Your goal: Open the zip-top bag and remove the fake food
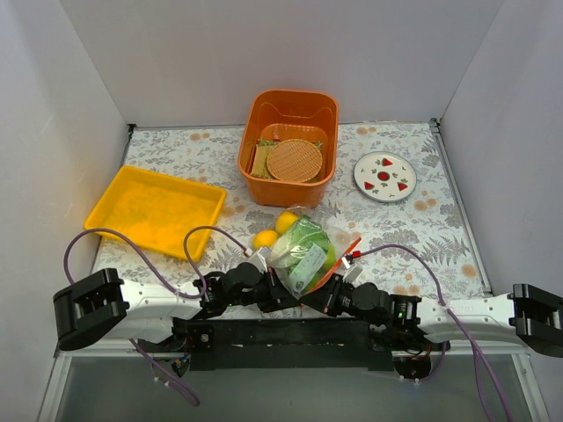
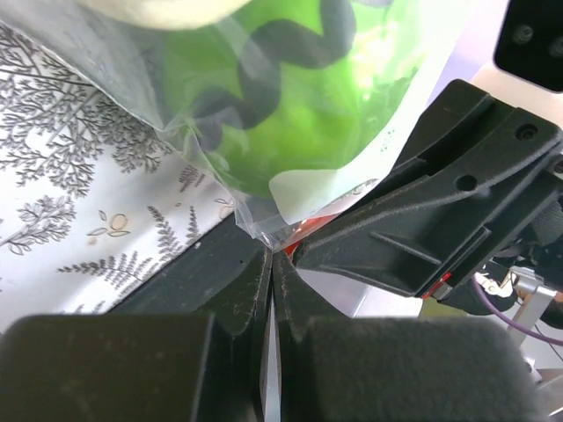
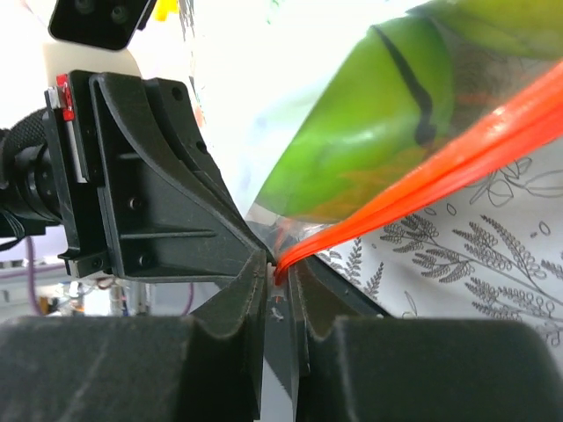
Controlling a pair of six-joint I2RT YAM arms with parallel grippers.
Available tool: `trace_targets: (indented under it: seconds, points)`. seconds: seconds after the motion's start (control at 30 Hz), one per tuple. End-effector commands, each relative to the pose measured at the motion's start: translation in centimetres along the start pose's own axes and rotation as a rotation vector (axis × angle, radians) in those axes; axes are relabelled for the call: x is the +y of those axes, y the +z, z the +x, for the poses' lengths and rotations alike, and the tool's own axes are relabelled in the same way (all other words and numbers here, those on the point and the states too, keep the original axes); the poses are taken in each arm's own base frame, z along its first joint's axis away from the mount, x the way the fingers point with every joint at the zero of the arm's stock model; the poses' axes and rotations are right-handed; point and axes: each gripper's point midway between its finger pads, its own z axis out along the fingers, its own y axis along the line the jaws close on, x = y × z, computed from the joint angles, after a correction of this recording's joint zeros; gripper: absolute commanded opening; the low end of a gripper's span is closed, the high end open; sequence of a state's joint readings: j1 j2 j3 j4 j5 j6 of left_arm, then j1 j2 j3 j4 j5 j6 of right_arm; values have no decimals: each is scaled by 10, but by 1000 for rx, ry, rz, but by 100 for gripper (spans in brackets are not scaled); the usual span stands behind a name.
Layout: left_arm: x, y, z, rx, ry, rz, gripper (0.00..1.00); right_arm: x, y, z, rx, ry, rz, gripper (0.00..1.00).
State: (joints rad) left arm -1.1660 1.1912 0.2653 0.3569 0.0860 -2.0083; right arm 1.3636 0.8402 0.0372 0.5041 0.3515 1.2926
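Observation:
The clear zip-top bag (image 1: 308,248) stands near the table's front edge, holding green fake food (image 1: 310,239). Two yellow lemons (image 1: 275,230) lie on the table just behind its left side. My left gripper (image 1: 283,290) is shut on the bag's lower plastic edge (image 2: 264,230); my right gripper (image 1: 324,297) is shut on the end of the orange-red zip strip (image 3: 413,192). Both pinch the bag side by side. The left wrist view shows green food (image 2: 299,105) through the plastic, and the right wrist view shows it too (image 3: 378,132).
An orange bin (image 1: 290,145) with tan woven discs stands at the back centre. A yellow tray (image 1: 156,209) lies at the left. A white plate with red marks (image 1: 385,175) lies at the back right. Purple cables loop over the arms.

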Motion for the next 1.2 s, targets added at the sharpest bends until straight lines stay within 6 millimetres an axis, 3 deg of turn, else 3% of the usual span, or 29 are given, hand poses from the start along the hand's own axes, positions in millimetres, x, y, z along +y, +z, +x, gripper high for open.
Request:
trace_targets:
  seconds: [0.0,0.27,0.4,0.63,0.67,0.8,0.87,0.93,0.97,1.0,1.03,1.1,1.17]
  points:
    - [22,-4,1,-8,-84,-129,0,-47,-11,-4,-65,54,77,7]
    - [40,-7,4,1,-108,-226,0,-59,-16,-16,-126,75,132,9]
    - [43,-12,2,-14,-117,-242,0,-75,-21,-19,-149,79,196,9]
    - [51,-21,5,-3,-120,-306,0,-90,-38,-42,-254,66,294,11]
    - [50,-22,5,0,-115,-307,0,-75,-43,-51,-275,71,279,11]
    - [40,-28,2,-7,-77,-298,0,-69,-67,-80,-375,30,335,13]
    - [21,-28,-2,-11,-33,-230,0,-55,-71,-90,-402,13,304,14]
    - [-7,-25,-4,-3,7,-133,0,-46,-67,-86,-374,-17,278,14]
    - [-11,-22,-5,0,23,-127,0,-44,-65,-84,-359,-20,272,14]
    - [-16,-19,-5,2,49,-118,14,-36,-59,-82,-351,-9,240,14]
    - [-26,-16,-6,2,58,-80,23,-40,-54,-72,-305,-31,261,14]
    - [-30,-8,-6,2,52,-58,34,-24,-44,-66,-270,-35,213,13]
    - [-37,-3,-5,4,41,-9,42,-25,-35,-52,-199,-60,233,12]
